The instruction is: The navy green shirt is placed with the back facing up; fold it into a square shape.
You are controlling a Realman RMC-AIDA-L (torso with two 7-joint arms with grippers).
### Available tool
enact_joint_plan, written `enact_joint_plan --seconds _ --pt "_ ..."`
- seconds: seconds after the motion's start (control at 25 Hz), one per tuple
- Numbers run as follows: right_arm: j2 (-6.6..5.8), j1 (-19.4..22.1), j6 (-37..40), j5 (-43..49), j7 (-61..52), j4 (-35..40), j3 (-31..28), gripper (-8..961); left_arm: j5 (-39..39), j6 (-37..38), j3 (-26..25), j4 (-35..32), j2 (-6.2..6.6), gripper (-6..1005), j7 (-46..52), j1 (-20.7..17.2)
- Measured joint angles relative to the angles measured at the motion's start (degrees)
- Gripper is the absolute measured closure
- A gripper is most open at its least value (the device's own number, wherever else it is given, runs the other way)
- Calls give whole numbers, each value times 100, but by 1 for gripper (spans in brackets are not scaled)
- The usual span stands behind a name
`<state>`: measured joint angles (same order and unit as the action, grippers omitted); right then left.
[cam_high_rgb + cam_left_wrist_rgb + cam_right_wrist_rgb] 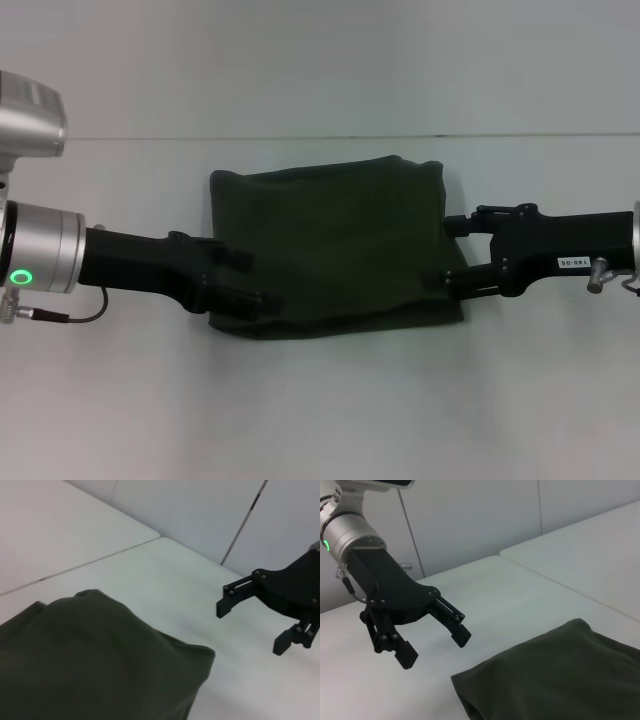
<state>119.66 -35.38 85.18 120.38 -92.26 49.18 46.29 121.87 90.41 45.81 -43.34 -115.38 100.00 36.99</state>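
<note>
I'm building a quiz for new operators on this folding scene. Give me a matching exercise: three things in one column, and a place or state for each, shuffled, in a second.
Things:
1. navy green shirt
2. left gripper
3. right gripper

Places or states:
A. open, at the shirt's edge on the robot's right
B. folded into a rough square, lying on the white table
C. open, at the shirt's near corner on the robot's left

Pairs: 1-B, 2-C, 3-A
</note>
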Motion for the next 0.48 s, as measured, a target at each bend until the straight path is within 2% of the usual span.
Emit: enact_joint_plan --seconds 0.24,0.48 --pt "-6 -28 -89 9 83 13 28 7 -17 177 -28 -242 -87 63 48 34" --pt "0 -49 -92 12 86 -5 33 7 -33 118 -55 -309 -94 63 257 67"
